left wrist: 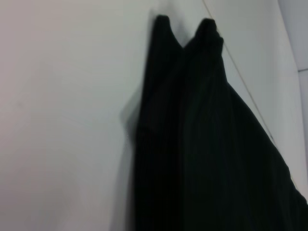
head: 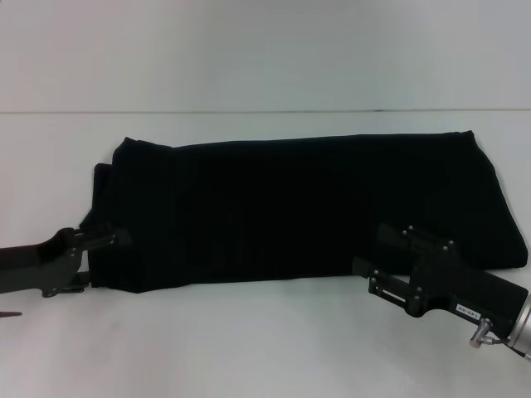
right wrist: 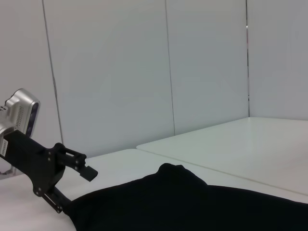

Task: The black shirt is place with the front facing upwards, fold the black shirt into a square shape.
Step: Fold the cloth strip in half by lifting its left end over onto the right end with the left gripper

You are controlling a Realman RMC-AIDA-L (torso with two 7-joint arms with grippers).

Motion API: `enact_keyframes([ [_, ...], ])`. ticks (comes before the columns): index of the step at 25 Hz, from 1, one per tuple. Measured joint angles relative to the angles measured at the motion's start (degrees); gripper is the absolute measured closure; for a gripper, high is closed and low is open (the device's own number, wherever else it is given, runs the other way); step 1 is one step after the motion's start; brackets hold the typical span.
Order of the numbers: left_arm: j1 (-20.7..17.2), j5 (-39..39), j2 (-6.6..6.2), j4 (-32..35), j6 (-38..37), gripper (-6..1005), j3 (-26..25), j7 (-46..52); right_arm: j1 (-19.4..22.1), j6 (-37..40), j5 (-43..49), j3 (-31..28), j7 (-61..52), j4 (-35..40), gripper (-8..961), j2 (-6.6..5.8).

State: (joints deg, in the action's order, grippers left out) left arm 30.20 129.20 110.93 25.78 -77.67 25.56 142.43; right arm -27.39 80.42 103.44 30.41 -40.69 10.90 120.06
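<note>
The black shirt (head: 307, 207) lies on the white table (head: 249, 348) as a long band running across the robot's front, with no lettering showing. That suggests the lengthwise folds are made and the step in hand is the crosswise fold that turns the band into a square. It is a judgement, since the inner layers are hidden.

The shirt stretches from the left gripper (head: 120, 238) all the way over to the right gripper (head: 373, 269) and beyond it, with its far long edge well past both. The left gripper sits right at the shirt's left end, at the near corner, touching or nearly touching the cloth. One dark finger (right wrist: 85, 169) juts out over the fabric in the right wrist view, and the pair is open, not closed on cloth. The right gripper rests at the near long edge, toward the right end. Its fingers are partly lost against the black fabric, but they are open too.

The next move likely calls for a firm pinch through every layer at one end, then lifting and carrying that end over to the other, keeping the edges in line.

Nothing else lies on the table near either gripper. The main risk is layers slipping apart when lifted.
</note>
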Motion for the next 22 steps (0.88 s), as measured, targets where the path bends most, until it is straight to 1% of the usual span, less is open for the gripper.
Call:
enact_keyframes([
  [4,-0.17,0.0,-0.8,0.65,-1.39,71,-0.33,0.79,-0.04,0.0,0.0,0.0,-0.01,-0.01,267,0.0],
  [9,-2.53,0.0,-1.95,3.3,-3.09,72,-0.68,2.77,-0.14,0.41,0.0,0.0,-0.19,-0.01,266,0.0],
  [13,-4.04,0.0,-2.77,4.13,-6.98,72,-2.06,3.54,-0.3,0.73,0.0,-0.09,-0.34,0.0,267,0.0],
  [16,-4.69,0.77,-2.8,4.01,-8.43,72,-2.32,4.39,-0.33,0.72,0.0,-0.39,-0.39,0.0,267,0.0],
  [22,-4.03,2.13,-2.07,1.74,-7.36,73,-2.11,4.49,-0.17,0.65,0.0,-1.13,-0.42,0.08,267,0.0],
])
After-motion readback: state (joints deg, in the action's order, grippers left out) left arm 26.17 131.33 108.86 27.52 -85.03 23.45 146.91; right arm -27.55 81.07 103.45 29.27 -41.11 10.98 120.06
